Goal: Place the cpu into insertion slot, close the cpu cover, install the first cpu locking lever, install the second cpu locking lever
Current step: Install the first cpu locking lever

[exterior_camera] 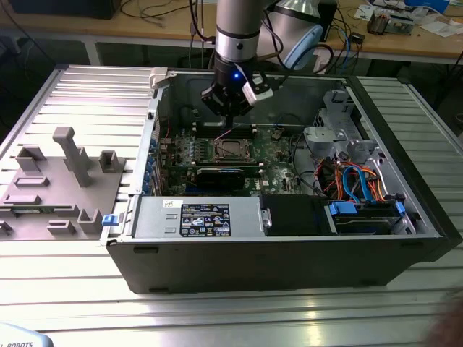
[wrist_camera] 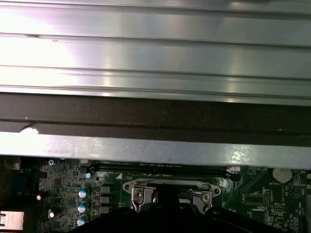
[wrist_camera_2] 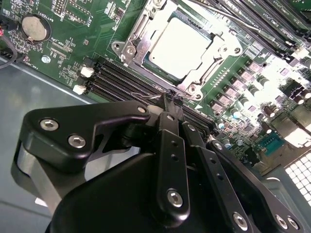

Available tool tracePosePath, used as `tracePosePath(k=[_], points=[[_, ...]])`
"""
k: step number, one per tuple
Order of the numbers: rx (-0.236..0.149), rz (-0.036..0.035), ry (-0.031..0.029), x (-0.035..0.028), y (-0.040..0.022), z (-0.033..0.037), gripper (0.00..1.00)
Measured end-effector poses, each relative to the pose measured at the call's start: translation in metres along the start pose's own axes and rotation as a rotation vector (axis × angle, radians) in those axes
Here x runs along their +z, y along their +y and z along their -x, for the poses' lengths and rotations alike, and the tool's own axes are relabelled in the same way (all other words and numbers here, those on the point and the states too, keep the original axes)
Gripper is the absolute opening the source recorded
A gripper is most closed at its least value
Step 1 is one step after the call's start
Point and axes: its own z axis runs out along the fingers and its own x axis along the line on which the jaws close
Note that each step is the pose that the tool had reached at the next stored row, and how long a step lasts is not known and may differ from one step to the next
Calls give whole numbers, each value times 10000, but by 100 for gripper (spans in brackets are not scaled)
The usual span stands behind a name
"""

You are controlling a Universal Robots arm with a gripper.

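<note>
The cpu [wrist_camera_2: 181, 44] lies flat in the insertion slot [exterior_camera: 231, 150], its silver top showing through the cut-out of the cpu cover [wrist_camera_2: 137, 33], which is folded down over it. My gripper [wrist_camera_2: 172, 97] is shut, its narrow tips together at the socket's edge beside the memory slots. A thin wire locking lever [wrist_camera_2: 151, 98] ends right at the tips; I cannot tell whether they pinch it or only touch it. Another wire lever [wrist_camera_2: 228, 17] runs along the socket's opposite side. In the exterior view the gripper [exterior_camera: 226, 124] hangs just above the socket inside the open computer case [exterior_camera: 275, 253].
Black memory slots [wrist_camera_2: 121, 77] flank the socket, and a coin battery [wrist_camera_2: 34, 27] sits on the board. The case holds a power supply [exterior_camera: 199, 217] and a cable bundle [exterior_camera: 354, 181]. A grey fixture [exterior_camera: 65, 155] stands at the exterior view's left. The case wall [wrist_camera: 155, 116] rises close by.
</note>
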Motion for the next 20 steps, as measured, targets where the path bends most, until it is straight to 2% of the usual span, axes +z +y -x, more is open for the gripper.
tracePosePath(k=[7, 10, 11, 13, 17, 20], points=[[-11, 1, -1, 29, -1, 25, 11], [-56, 12, 0, 55, 4, -33, 11], [-93, 40, -3, 77, 5, -74, 11], [-152, 66, -1, 102, 5, -87, 11], [-257, 74, 4, 158, 18, -94, 11], [-259, 73, 3, 174, 37, -141, 11]])
